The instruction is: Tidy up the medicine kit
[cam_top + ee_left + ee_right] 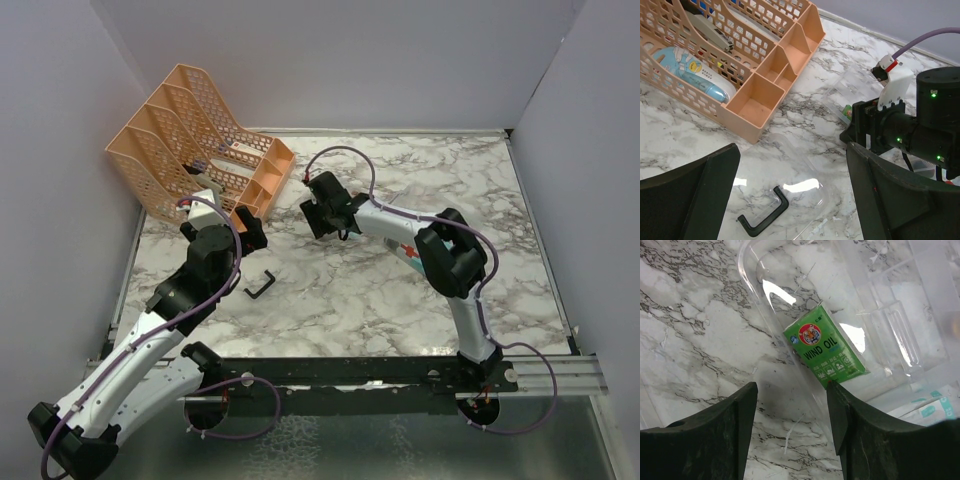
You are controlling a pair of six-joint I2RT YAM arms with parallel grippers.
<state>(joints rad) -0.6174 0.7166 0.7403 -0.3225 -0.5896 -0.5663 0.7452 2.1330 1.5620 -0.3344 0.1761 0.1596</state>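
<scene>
Right wrist view is showing the right gripper (790, 395) hanging over the near wall of the medicine kit (790, 275), jaws parted and grasping nothing. The kit is lying open mid-table, near the peach rack (760, 75), with a green wind-oil sachet (825, 347) resting inside. Meanwhile the left gripper (791, 147) is hovering released above the black-handled lid (805, 175), probably leaving its partner room to work

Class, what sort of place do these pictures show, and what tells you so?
Probably a robot lab test cell: left arm and right arm bolted at a marble-patterned table, plain walls boxing it in, a peach file rack as prop.
</scene>
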